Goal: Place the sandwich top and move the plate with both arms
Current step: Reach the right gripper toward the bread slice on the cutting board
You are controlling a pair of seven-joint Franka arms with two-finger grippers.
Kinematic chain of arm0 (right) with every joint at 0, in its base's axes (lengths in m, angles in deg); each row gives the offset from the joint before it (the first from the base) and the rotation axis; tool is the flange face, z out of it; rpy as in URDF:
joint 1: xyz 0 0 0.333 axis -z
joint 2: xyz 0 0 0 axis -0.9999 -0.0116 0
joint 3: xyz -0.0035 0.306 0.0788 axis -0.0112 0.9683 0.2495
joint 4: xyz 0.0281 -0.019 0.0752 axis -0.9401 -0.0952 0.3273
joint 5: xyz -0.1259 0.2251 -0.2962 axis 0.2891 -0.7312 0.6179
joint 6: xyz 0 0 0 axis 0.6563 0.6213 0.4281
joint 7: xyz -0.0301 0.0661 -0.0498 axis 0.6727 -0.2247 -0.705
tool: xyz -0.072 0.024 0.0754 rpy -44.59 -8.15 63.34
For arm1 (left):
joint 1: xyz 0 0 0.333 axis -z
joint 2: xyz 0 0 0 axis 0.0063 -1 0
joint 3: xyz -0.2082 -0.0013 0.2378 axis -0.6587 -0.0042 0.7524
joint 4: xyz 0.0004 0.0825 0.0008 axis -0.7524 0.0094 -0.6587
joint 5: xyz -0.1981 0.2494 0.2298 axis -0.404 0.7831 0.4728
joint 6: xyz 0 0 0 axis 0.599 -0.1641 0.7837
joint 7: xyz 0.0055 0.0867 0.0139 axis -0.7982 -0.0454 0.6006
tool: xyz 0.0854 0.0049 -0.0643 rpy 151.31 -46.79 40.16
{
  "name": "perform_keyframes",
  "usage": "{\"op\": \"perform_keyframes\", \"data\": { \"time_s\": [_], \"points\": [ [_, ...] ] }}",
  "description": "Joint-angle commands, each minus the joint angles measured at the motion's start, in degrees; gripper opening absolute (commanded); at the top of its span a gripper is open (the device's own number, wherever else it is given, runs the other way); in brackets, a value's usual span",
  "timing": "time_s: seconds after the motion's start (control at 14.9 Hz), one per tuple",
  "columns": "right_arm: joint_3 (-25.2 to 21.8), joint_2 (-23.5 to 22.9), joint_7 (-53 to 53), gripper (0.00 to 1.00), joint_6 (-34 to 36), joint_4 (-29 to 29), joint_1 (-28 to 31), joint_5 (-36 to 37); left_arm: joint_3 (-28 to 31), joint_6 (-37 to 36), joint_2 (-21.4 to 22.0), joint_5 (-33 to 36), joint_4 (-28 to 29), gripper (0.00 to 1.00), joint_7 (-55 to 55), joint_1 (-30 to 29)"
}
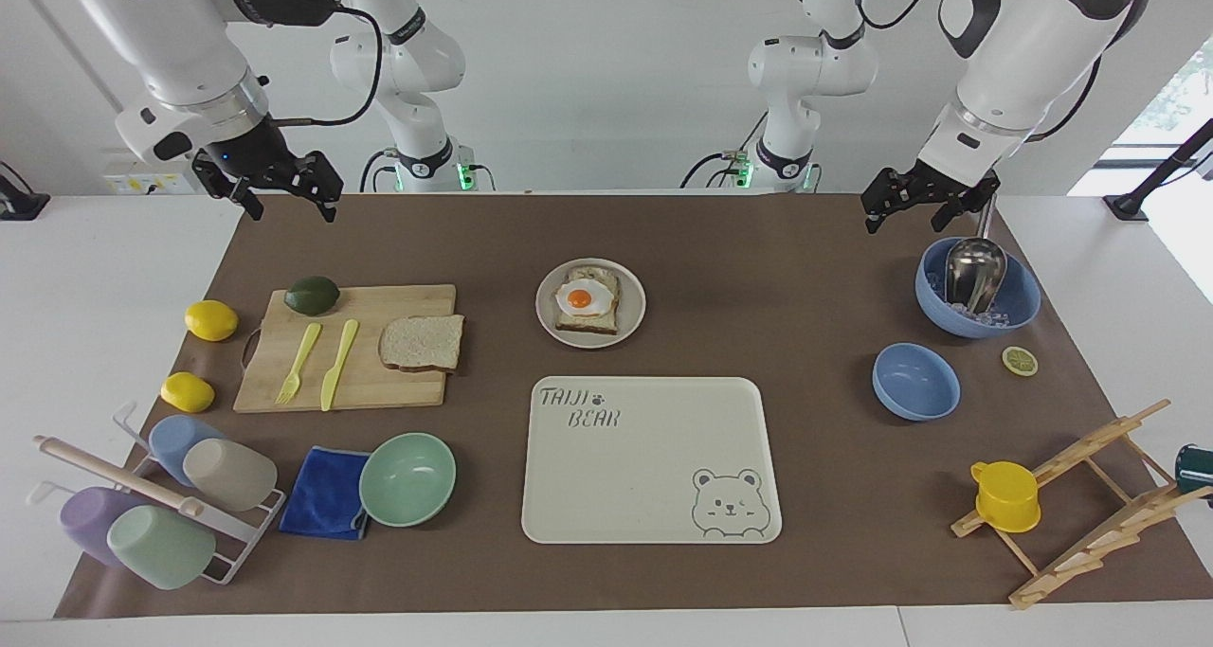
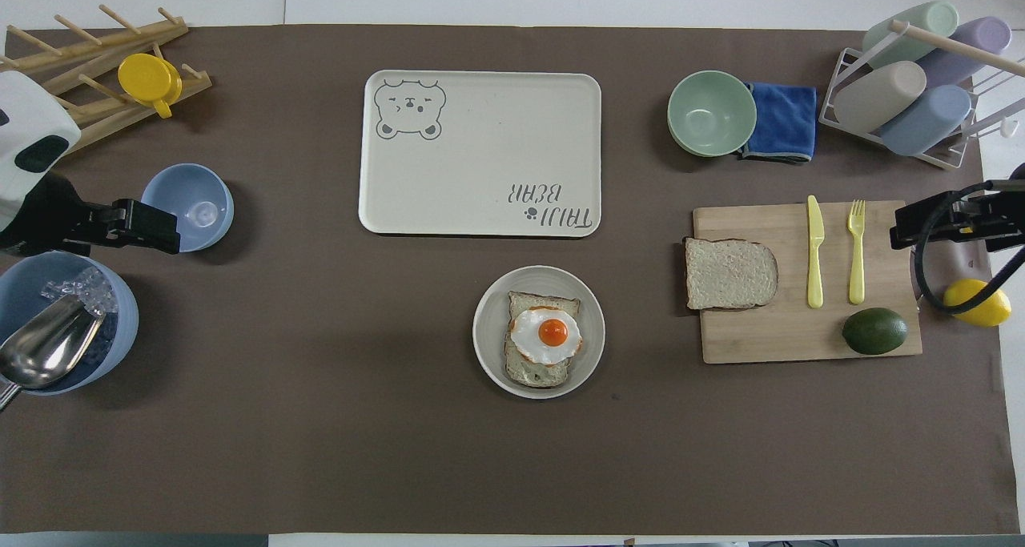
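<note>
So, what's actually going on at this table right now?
Nothing is being handled yet. The left pincer hangs open over the table's edge by the blue bowl with the scoop; the right pincer hangs open near the cutting board. The sandwich top lies on that board. The plate, carrying toast with a fried egg, sits mid-table, nearer the robots than the bear tray.
</note>
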Motion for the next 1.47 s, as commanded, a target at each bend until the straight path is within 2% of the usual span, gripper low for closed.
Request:
{"op": "perform_keyframes", "data": {
  "time_s": [0.0,0.67,0.87,1.0,1.14,1.34,1.41],
  "points": [
    [0.17,-0.65,1.33,1.00,0.78,1.18,0.31,-0.33,-0.02,-1.05,0.39,-0.11,-0.61,1.00,0.48,-0.25],
    [0.17,0.23,1.07,1.00,0.69,0.30,0.40,-0.15,-0.02,-1.05,0.39,-0.11,-0.61,1.00,0.48,-0.25],
    [-0.35,0.31,4.92,1.00,0.34,-0.22,0.93,0.99,-0.02,-1.05,0.39,-0.11,-0.61,1.00,0.48,-0.25],
    [0.43,0.75,2.06,1.00,-1.76,-3.28,-0.48,5.01,-0.02,-0.96,0.39,-0.11,-0.61,1.00,0.48,-0.25],
    [0.96,-0.73,-5.74,1.00,-2.56,-4.88,-6.34,7.92,-0.02,-1.05,0.39,-0.11,-0.61,1.00,0.48,-0.25],
    [1.14,-7.40,-17.17,1.00,-3.52,-4.79,-16.44,16.43,-0.02,-1.05,0.39,-0.11,-0.61,1.00,0.48,-0.25],
    [1.14,-9.51,-20.69,1.00,-4.14,-4.88,-18.22,17.68,-0.02,-0.96,0.39,-0.11,-0.52,1.00,0.48,-0.25]
  ]
}}
